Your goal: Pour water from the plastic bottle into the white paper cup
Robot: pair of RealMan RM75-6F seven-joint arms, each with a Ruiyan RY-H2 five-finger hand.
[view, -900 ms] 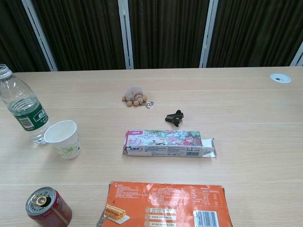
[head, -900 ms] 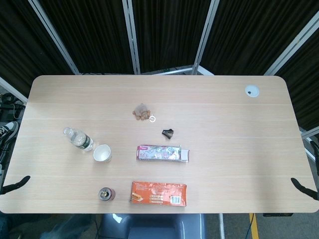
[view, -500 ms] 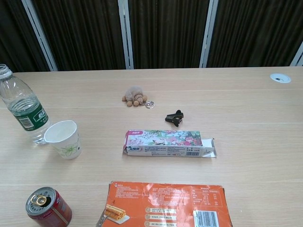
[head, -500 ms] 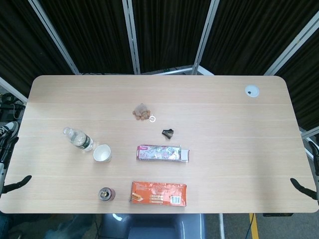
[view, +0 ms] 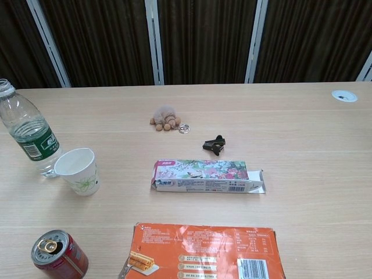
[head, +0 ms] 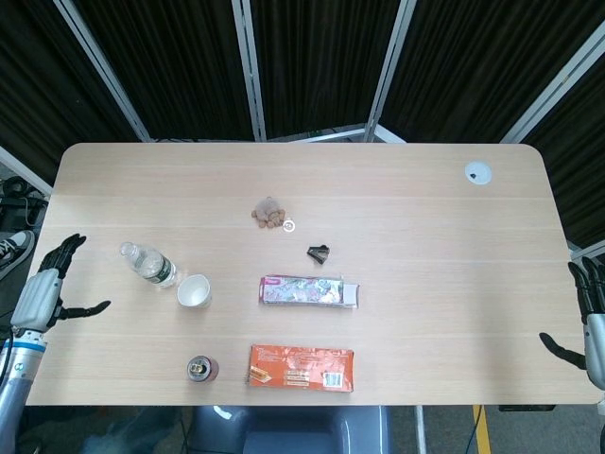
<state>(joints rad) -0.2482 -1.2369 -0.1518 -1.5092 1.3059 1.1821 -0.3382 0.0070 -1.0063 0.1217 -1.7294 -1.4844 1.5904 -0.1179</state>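
Bottle [head: 148, 265] and cup [head: 194, 290] stand just beside each other, left part of counter [head: 425, 246], bare wood between them and the left edge. Can [head: 201, 369] sits near the front edge, well apart from the cup. Left robot hand [head: 47, 291] at the left edge, fingers spread, holding nothing, bottle near on its right. Right robot hand [head: 591, 322] at the right edge, fingers apart, well away from both. Both hands show more than 0.5 s ago; things on the counter unmoved.
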